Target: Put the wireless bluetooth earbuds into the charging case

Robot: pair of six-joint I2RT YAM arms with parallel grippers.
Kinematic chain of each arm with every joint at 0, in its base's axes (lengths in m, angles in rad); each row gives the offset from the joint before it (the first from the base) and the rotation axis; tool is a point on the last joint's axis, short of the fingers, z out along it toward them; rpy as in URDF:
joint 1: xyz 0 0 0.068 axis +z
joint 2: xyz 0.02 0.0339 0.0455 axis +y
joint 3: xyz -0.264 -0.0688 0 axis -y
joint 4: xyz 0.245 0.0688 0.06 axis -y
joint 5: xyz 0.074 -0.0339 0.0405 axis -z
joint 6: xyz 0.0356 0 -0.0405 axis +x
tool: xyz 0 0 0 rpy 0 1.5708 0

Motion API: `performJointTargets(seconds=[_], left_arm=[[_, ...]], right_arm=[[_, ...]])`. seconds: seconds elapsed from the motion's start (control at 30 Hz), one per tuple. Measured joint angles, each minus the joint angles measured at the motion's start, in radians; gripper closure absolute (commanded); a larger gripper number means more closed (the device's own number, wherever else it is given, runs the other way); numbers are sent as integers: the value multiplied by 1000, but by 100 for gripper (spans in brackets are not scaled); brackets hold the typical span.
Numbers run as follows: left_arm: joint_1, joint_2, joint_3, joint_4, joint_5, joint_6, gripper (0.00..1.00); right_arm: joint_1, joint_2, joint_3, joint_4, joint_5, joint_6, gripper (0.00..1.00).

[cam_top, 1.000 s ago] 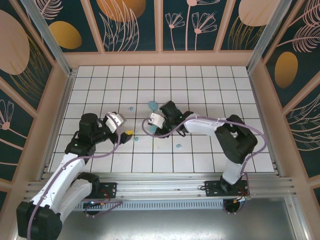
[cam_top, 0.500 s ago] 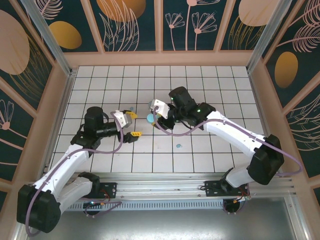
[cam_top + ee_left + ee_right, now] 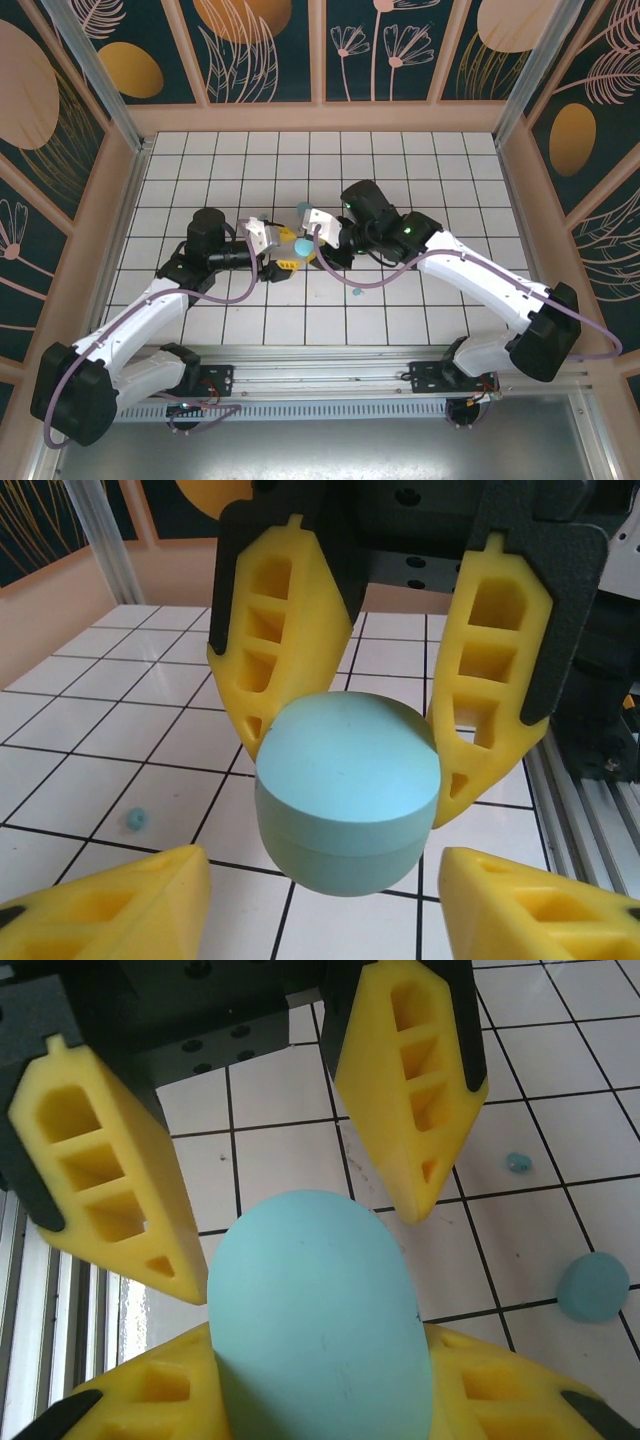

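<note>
Charging case point(image 3: 310, 1300) clamped in the right jaws, held above the tiled surface point(image 3: 100, 720) so the left jaws, apart either side of its free end, can likely grip and open it; one earbud point(image 3: 517, 1162) lies loose on a tile, another case point(image 3: 593, 1286) near it

Standing here, I see the two hands meet tip to tip over the middle of the desk point(image 3: 400, 170), the left hand point(image 3: 287, 258) reaching in from the left and the right hand point(image 3: 322, 240) from the right. Between them, up off the desk, is the held case point(image 3: 348, 790). It is pinched between the right hand's fingers point(image 3: 280, 660), while the left hand's fingers point(image 3: 415, 1090) stand on either side, apart from it. Just behind them on the desk lies a second case point(image 3: 303, 210). In front and to the right, near the right arm, lies one earbud point(image 3: 357, 293); another earbud point(image 3: 517, 1162) lies near the second case, to its left.
</note>
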Motion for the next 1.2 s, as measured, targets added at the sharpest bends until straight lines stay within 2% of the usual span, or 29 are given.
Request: performJointTargets(seconds=[0.3, 0.5, 1.2], left_arm=[[-1, 6, 0, 21, 43, -31, 52], [-4, 14, 0, 23, 53, -39, 41], [-6, 35, 0, 14, 71, -37, 52]], right_arm=[[9, -3, -17, 0, 11, -17, 75], [13, -3, -21, 0, 11, -24, 75], [14, -3, -21, 0, 10, -35, 75]])
